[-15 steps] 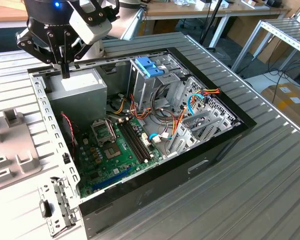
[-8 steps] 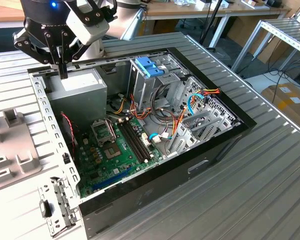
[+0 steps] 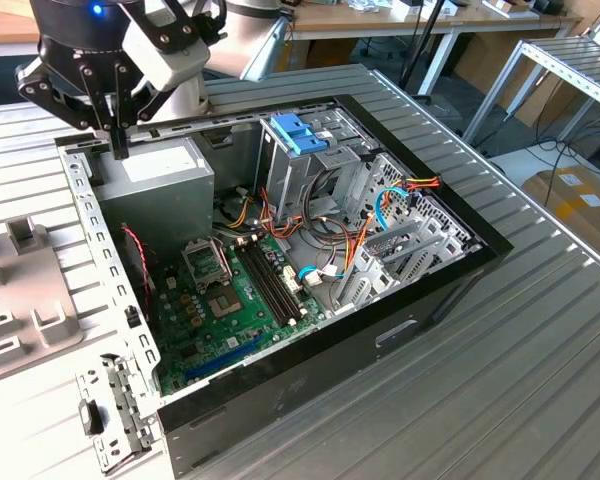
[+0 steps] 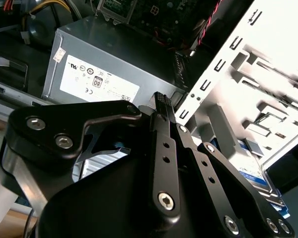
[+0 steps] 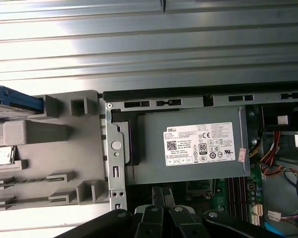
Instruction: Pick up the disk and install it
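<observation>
Gripper hangs over the power supply, fingers pinched together and empty; disk looks stiff, weighty, shock-sensitive, best taken by its blue-framed edges.

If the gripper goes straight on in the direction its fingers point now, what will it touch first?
Most likely the top of the grey power-supply box, close to its edge beside the case's perforated rear frame. The gripper hangs just above that corner. Depth is unclear, so it might touch the frame instead.

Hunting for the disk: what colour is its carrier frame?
Bright blue; the disk shows best in the first wrist view.
</observation>
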You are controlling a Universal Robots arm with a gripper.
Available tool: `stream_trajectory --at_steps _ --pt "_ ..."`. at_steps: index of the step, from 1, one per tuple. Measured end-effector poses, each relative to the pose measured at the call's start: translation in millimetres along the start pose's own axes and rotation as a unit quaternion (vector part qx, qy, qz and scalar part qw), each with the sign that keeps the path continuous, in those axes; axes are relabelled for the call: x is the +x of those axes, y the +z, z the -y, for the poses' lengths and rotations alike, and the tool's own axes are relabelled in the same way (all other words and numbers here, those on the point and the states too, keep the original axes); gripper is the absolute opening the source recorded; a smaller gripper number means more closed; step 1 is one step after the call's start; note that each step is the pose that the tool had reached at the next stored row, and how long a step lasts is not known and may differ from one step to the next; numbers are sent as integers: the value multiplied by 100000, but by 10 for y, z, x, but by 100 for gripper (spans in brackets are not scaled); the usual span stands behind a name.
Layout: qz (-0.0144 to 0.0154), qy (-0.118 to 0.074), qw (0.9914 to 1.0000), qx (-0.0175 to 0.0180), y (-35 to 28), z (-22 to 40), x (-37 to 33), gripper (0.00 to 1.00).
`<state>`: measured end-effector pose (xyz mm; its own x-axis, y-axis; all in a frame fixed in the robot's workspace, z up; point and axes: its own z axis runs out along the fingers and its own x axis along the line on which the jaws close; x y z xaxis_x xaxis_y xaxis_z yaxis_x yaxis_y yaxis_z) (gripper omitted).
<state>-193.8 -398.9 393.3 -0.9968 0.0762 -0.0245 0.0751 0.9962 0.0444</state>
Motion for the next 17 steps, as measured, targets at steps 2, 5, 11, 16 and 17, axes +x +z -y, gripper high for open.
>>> stream_trajectory --at_steps 2,5,11,16,17 --pt "1 -1 100000 -2 0 1 19 11" --pt "0 1 100000 -2 -1 3 47 11" --pt "-3 4 100000 3 -3 7 88 11" --pt "-2 1 100000 0 -3 9 116 11" --pt "-2 1 100000 2 -4 9 125 11"
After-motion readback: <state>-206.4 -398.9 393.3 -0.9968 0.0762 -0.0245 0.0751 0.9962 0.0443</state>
